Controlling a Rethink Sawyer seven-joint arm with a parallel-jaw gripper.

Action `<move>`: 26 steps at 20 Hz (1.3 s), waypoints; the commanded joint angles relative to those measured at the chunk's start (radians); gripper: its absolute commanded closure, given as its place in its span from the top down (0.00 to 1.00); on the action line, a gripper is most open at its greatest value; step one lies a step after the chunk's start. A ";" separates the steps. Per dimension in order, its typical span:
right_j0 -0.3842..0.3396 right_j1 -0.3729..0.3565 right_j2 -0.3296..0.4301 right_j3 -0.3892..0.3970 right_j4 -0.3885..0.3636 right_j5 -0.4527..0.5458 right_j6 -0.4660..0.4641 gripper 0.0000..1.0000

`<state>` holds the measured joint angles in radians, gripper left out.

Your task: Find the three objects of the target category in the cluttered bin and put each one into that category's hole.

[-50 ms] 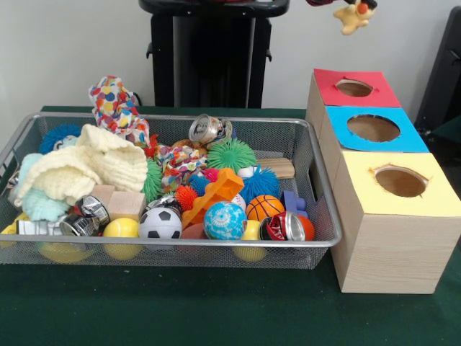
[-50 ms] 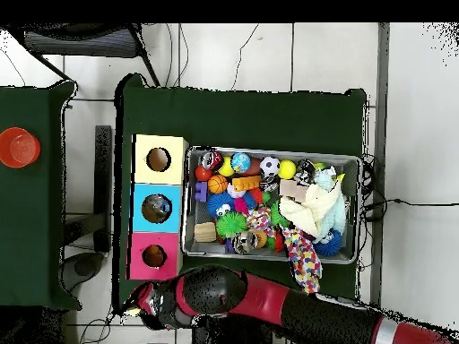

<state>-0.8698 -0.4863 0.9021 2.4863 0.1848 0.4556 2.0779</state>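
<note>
Soccer ball (image 1: 160,223), cans, cloths crowding bin (image 1: 216,245)

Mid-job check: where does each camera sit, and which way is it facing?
Front view: across the table, facing the robot, looking at the wire bin and the row of hole boxes; only the hand shows, at the top edge.
Overhead view: above the table, looking straight down; the red and black arm lies along the bottom edge.
Shared: bin, boxes and hand, turned half round between views.
</note>
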 commanded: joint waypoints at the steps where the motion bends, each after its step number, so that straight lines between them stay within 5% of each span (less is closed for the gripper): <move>1: 0.031 0.088 -0.088 -0.236 -0.030 0.080 -0.049 0.00; 26: 0.034 0.098 -0.117 -0.408 -0.137 0.238 -0.073 0.00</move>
<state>-0.8341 -0.4138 0.8405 2.2845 0.0763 0.6144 2.0779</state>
